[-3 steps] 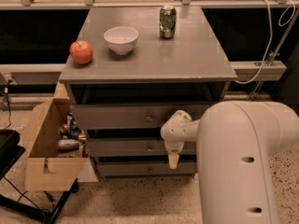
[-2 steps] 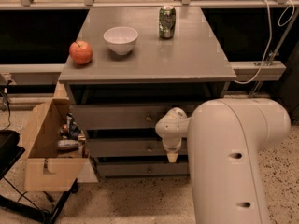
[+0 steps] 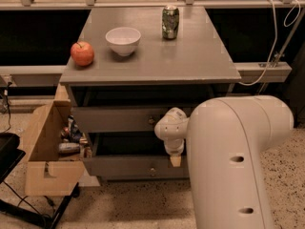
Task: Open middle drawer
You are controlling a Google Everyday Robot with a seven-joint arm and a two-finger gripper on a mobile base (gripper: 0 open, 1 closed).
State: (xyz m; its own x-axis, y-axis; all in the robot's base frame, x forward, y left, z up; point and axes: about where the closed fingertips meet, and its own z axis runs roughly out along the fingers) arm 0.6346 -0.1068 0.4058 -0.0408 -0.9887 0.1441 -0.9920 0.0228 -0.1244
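No legible text; can (image 3: 170, 22) label unreadable. Tool (image 3: 175, 161) hangs low before drawer fronts (image 3: 119, 119)

On the worktop (image 3: 190, 56): apple (image 3: 82, 53) left, bowl (image 3: 123, 40) beside it, can (image 3: 170, 22) behind right. Pincer (image 3: 175, 161) before the cabinet (image 3: 119, 119) front; box (image 3: 47, 180) left.

Dim, warm light from overhead. Soft sheen on the tabletop (image 3: 190, 56) well above the gripper (image 3: 175, 162), itself low before the cabinet (image 3: 109, 119). Deep shadow under the overhang (image 3: 143, 82) above the jaws and in the recess (image 3: 124, 144) just left of them. Arm casing (image 3: 238, 147) brightly lit alongside.
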